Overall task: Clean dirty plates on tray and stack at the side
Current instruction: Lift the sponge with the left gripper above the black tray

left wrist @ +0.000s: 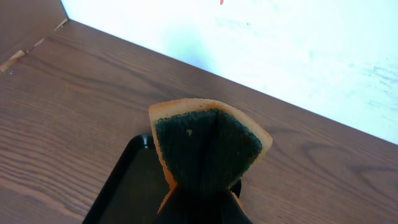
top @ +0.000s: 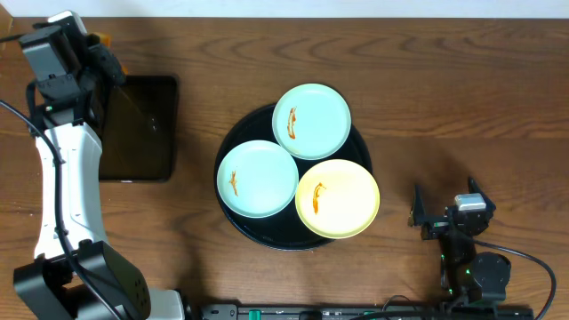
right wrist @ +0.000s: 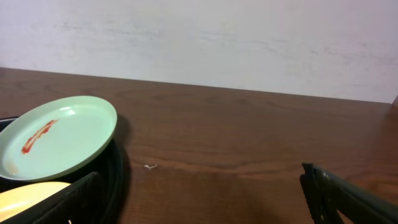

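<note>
Three dirty plates lie on the round black tray (top: 233,142): a mint plate (top: 311,121) at the back, a second mint plate (top: 258,179) on the left and a yellow plate (top: 337,198) at the front right, each with an orange-brown smear. My left gripper (top: 100,55) hovers at the far left back, shut on a folded orange sponge (left wrist: 208,149) with a dark green scouring face. My right gripper (top: 444,204) stands open to the right of the tray, nothing between its fingers (right wrist: 348,199). Its wrist view shows the back mint plate (right wrist: 59,137) and the yellow plate's edge (right wrist: 28,194).
A smaller rectangular black tray (top: 138,129) lies on the wooden table under and to the right of my left gripper, also seen below the sponge (left wrist: 124,193). A pale wall (right wrist: 205,43) runs behind the table. A tiny white crumb (right wrist: 149,166) lies beside the round tray.
</note>
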Motion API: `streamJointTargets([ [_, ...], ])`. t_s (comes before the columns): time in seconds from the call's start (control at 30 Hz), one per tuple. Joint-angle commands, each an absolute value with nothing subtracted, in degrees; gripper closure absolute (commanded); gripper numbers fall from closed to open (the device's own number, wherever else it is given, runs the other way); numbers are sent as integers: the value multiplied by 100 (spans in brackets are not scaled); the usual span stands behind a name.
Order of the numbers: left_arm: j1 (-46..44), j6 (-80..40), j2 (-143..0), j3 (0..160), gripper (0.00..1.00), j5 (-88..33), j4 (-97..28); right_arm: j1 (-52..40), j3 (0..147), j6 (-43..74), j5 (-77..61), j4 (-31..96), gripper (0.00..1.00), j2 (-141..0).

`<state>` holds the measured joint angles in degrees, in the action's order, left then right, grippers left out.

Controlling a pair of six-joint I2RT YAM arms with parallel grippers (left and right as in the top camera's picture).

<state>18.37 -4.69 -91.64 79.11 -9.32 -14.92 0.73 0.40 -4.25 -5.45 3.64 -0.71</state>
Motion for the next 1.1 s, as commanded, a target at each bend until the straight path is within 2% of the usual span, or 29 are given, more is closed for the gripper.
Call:
streamJointTargets([
  [0.0, 1863, -495, -9111, 8047, 93, -1031, -1376, 119, 34, -480, -517, 388, 1, -49],
  [1.07, 1863, -493, -8458, 8047, 92, -1114, -1601, 119, 34, -480, -517, 388, 1, -49],
])
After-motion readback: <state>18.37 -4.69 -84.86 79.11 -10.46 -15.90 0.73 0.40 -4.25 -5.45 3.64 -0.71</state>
